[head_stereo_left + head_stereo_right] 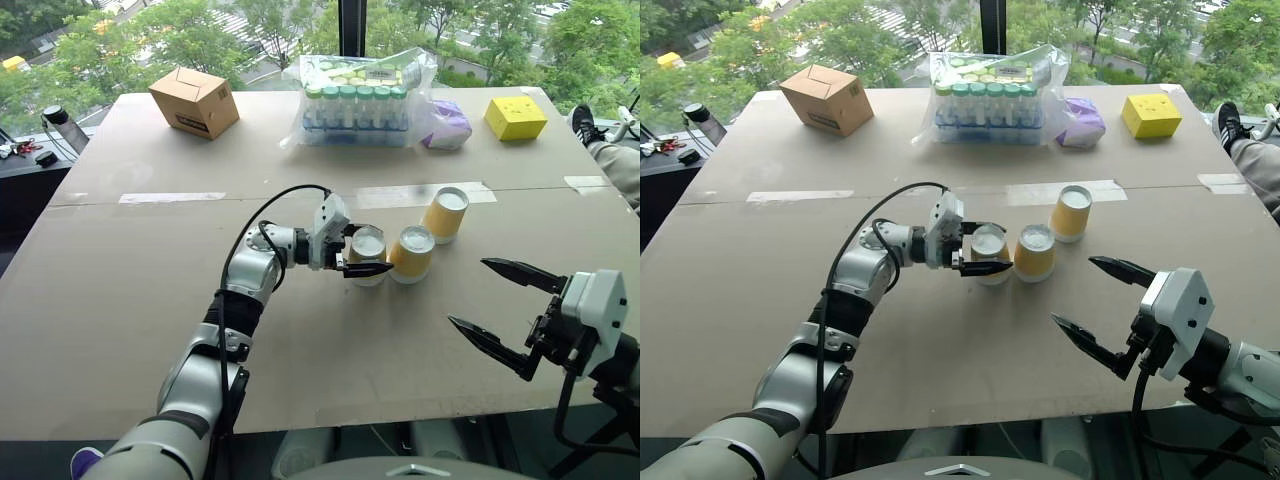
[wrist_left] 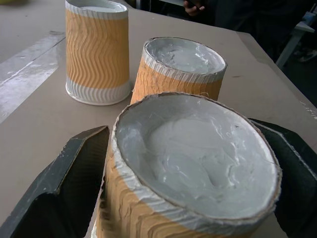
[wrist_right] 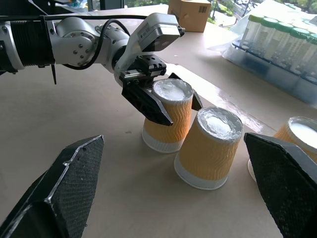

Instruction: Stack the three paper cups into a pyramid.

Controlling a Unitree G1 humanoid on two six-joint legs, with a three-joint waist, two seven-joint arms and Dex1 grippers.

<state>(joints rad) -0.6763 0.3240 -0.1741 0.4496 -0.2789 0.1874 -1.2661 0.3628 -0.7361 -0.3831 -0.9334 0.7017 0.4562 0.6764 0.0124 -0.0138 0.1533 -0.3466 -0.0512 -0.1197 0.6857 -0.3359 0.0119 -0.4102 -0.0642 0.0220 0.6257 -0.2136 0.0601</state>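
Right gripper nearest camera, fingers spread wide, empty. Left gripper straddles first ribbed mustard-yellow paper cup, fingers slack beside it; second just beside, third near, all inverted on brown cardboard table. Risk: withdrawing finger drags cup. Contact unclear.

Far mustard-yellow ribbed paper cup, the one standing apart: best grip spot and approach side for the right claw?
Grip the far mustard-yellow ribbed paper cup across its ribbed wall at mid-height, coming level from the robot's right. It stands upside down, white base up and wide rim on the cardboard table, so there is no open mouth to pinch. Its right flank is free; the middle cup sits to its left. The open right claw probably spans it.
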